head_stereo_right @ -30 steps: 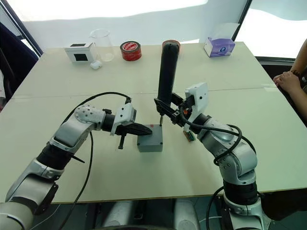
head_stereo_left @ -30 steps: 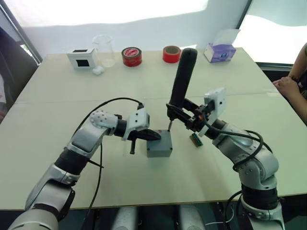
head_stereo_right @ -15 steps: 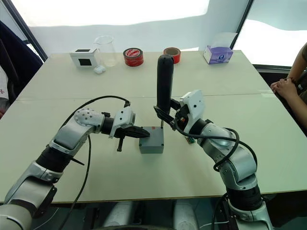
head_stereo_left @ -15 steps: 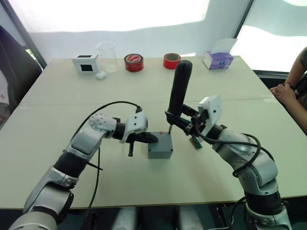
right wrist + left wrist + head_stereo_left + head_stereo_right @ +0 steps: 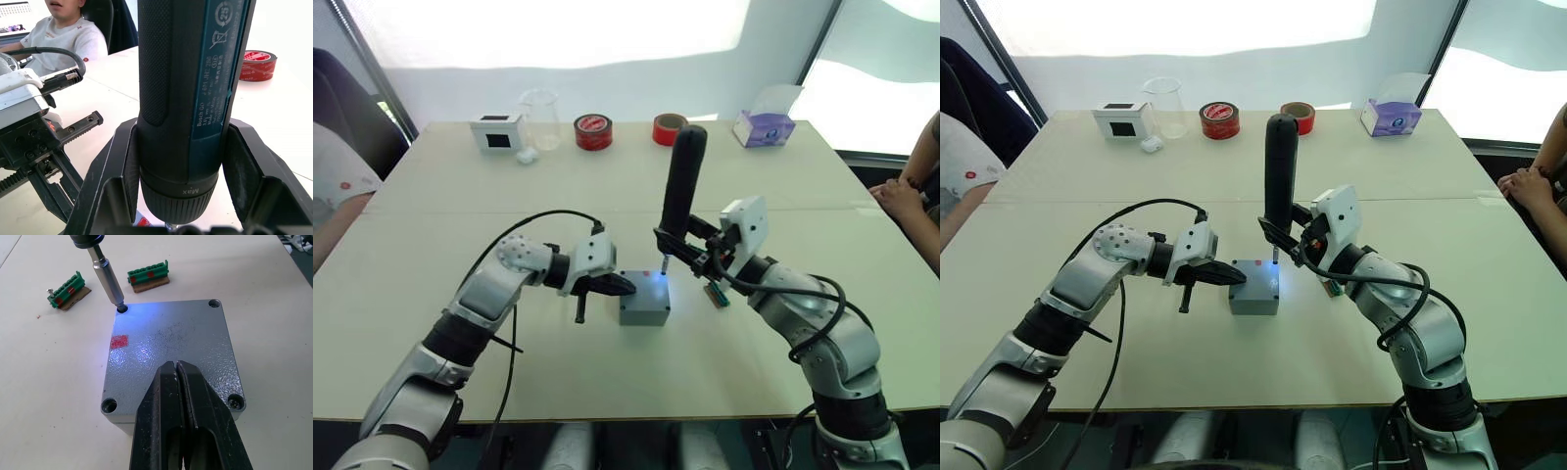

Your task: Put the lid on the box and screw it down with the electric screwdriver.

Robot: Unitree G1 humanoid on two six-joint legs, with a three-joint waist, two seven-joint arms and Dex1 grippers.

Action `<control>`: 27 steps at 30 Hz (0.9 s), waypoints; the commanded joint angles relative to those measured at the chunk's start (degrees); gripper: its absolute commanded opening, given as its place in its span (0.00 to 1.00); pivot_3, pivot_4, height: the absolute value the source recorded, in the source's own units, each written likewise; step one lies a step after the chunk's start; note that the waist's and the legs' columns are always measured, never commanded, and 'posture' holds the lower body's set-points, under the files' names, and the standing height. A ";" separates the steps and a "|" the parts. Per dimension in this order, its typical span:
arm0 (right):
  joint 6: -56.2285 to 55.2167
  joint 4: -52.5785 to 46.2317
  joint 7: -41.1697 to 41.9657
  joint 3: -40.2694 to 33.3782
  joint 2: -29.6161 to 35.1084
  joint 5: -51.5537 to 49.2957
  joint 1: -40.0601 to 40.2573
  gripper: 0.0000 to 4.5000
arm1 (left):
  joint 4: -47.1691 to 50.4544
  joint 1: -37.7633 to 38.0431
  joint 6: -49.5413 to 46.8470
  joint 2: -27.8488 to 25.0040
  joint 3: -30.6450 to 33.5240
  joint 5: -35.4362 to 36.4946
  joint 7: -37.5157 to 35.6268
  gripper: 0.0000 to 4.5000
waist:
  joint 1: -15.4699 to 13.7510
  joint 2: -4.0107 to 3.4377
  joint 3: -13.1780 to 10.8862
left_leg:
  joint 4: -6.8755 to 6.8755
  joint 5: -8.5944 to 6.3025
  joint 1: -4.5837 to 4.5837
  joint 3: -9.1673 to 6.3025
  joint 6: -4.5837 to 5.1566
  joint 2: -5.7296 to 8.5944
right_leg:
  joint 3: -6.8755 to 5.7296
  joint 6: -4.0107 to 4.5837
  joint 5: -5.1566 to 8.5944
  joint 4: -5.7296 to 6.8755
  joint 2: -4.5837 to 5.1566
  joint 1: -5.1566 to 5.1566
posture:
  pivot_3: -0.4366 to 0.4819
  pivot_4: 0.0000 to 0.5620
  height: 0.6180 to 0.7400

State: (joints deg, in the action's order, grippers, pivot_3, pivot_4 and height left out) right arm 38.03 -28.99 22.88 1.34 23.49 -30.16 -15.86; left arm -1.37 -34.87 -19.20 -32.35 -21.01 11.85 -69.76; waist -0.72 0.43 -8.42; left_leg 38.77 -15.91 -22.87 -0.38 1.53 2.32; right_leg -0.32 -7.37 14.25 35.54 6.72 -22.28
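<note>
At table centre I see the box [image 5: 643, 300] with its speckled grey lid [image 5: 171, 352] on, red mark near one corner. My left gripper [image 5: 177, 369] has its black fingers pressed together, tips resting on the lid. My right gripper [image 5: 183, 196] clamps the textured dark screwdriver [image 5: 1279, 172] upright, bit in a corner hole, bluish glow there. Two green connectors [image 5: 148, 274] lie at 3 o'clock of the box.

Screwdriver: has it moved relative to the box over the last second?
Slightly. The screwdriver keeps its bit at the same far corner of the box; its tilt changed a little.
</note>
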 commanded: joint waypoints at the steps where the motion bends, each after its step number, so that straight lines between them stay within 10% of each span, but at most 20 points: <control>1: 2.89 5.29 -0.24 2.46 0.27 2.18 3.57 0.40 | -0.52 0.66 -0.59 -0.70 -1.09 -1.80 -0.54 0.00 | 0.00 0.00 0.02 | -0.03 0.00 0.02 0.00 0.00 0.00 | 0.00 0.00 0.00 -0.03 0.01 0.01 | 0.48 0.27 1.00; 27: 6.56 -0.53 2.55 -7.39 5.55 -6.70 -5.91 0.40 | 0.07 0.91 -1.22 -0.55 -0.84 -1.61 -0.52 0.00 | -0.03 -0.01 0.00 | -0.69 0.00 0.23 0.03 -0.03 0.03 | 0.05 0.08 0.02 -0.45 0.39 0.05 | 0.48 0.27 1.00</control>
State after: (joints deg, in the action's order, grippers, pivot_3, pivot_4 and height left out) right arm 41.10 -28.95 25.46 -1.33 26.58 -34.13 -18.67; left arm -0.95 -34.90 -19.63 -32.39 -20.89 11.83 -70.28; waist -0.75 0.41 -8.41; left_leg 38.09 -15.91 -22.73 -0.34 1.49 2.36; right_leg -0.27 -7.27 14.26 35.07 7.15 -22.30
